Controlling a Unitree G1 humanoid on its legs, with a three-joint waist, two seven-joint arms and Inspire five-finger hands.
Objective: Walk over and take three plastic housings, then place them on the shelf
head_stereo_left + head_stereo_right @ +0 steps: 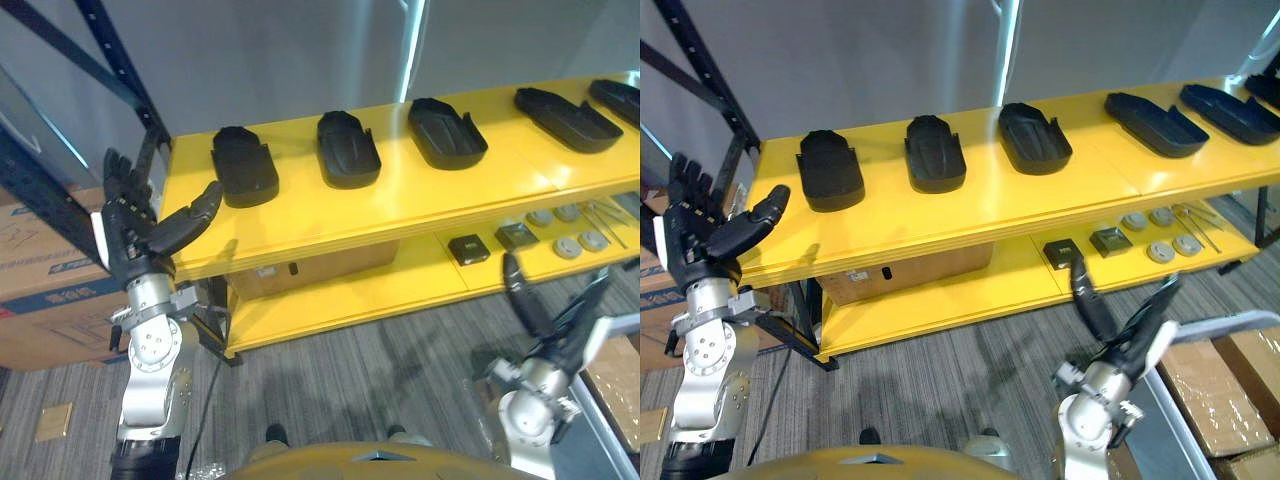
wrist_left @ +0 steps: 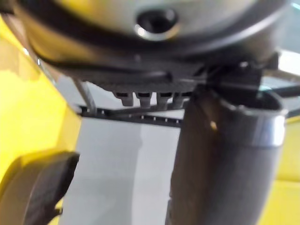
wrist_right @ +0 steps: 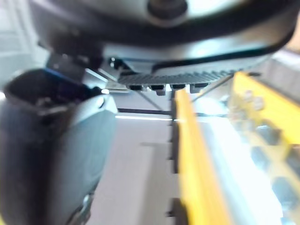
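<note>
While the left hand (image 1: pixel 130 240) stands raised just off the left corner of the yellow shelf (image 1: pixel 420 190), its fingers are straight and spread and its thumb reaches towards the shelf's front edge, so it is wide open and holds nothing. The right hand (image 1: pixel 552 340) hangs low at the right, in front of the shelf's lower board (image 1: pixel 380 285) and above the grey carpet floor (image 1: pixel 350 370); its thumb and fingers are stretched apart, wide as well, and it is empty too. The plastic housings all lie on the top board of the shelf, set in a row with gaps between them: the leftmost housing (image 1: pixel 244 165) is nearest the left hand yet apart from it, then come the second housing (image 1: pixel 347 148) and the third housing (image 1: pixel 446 131), and further right the fourth housing (image 1: pixel 566 118) and the fifth housing (image 1: pixel 615 98) lie slantwise near the back edge. All are black and shallow with a raised rim. On the lower board, towards its right end, lie dark square blocks (image 1: pixel 468 249) and round grey discs (image 1: pixel 580 243). A cardboard box (image 1: pixel 320 268) sits on the lower board beneath the second housing, and a larger carton (image 1: pixel 40 270) stands on the floor at the left, beyond the shelf's dark blue upright (image 1: pixel 120 60).
</note>
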